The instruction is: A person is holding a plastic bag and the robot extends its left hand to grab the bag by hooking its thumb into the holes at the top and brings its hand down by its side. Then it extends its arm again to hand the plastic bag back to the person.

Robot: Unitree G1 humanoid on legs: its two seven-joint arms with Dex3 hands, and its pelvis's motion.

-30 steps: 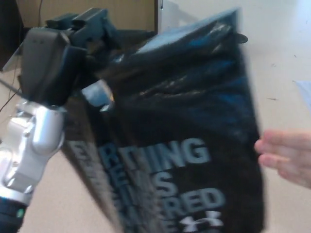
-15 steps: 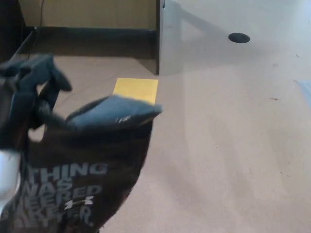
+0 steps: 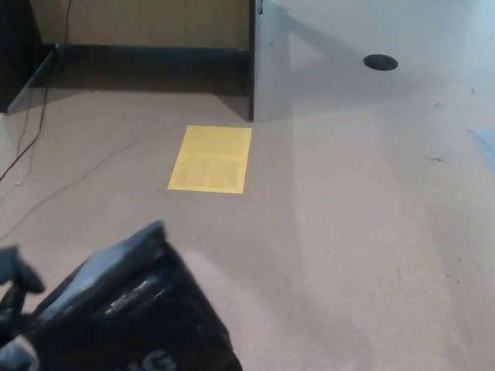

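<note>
At the bottom left corner of the head view, the black plastic bag [image 3: 128, 309] is hanging low, partly cut by the picture's edge. Beside it, the left hand [image 3: 14, 297] is showing only as a dark blurred shape touching the bag's top; whether its thumb is hooking the holes I cannot tell. The right hand is not appearing. The bag is looking light, soft and glossy, probably slippery, so the handle holes at the top are seeming the safest hold. Pale letters are peeking at the bottom edge, perhaps a "G", too cut to read. Further back, a yellow sheet [image 3: 211, 158] is lying on the beige floor [image 3: 363, 232].
</note>
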